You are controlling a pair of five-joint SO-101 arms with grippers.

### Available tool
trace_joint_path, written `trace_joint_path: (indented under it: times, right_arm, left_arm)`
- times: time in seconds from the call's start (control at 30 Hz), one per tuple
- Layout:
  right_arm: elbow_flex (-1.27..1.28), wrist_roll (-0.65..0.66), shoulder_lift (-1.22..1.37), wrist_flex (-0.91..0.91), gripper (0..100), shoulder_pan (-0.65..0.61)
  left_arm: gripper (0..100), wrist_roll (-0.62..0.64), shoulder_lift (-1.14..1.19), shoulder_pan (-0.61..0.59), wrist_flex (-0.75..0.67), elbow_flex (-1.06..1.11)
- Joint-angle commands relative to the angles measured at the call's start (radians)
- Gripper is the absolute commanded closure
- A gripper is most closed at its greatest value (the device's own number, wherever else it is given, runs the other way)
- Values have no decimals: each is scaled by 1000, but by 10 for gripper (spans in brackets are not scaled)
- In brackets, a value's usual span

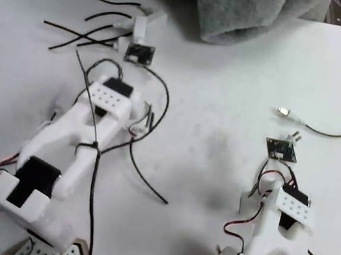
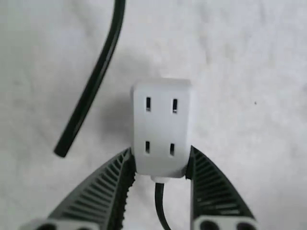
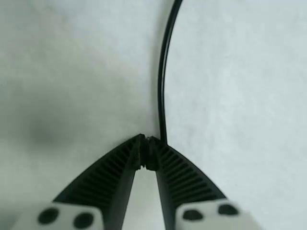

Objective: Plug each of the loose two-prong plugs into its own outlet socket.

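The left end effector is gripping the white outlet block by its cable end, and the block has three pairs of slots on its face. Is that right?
Not quite. The left end effector does grip the white outlet block by its cable end, but the block's face has two pairs of slots, not three. The left wrist view shows this.

Loose thin black cords (image 1: 84, 35) clutter the white tabletop's (image 1: 226, 111) far-left corner; its middle stretch leaves wide passage.
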Motion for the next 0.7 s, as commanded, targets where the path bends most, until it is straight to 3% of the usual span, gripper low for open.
trace_joint_path:
  times: [0.0, 0.23, 0.53, 0.67]
  right_arm:
    - [2, 3, -5, -5, 980, -2]
    - [11, 2, -7, -7, 980, -5]
    - [11, 2, -15, -5, 980, -7]
    - [-17, 2, -15, 19, 980, -4]
  left_arm:
    - [892, 21, -15, 13, -101, 72]
    - [798, 20, -7, 15, 58, 0]
    - [638, 12, -15, 4, 66, -8]
    - [635, 12, -25, -50, 66, -9]
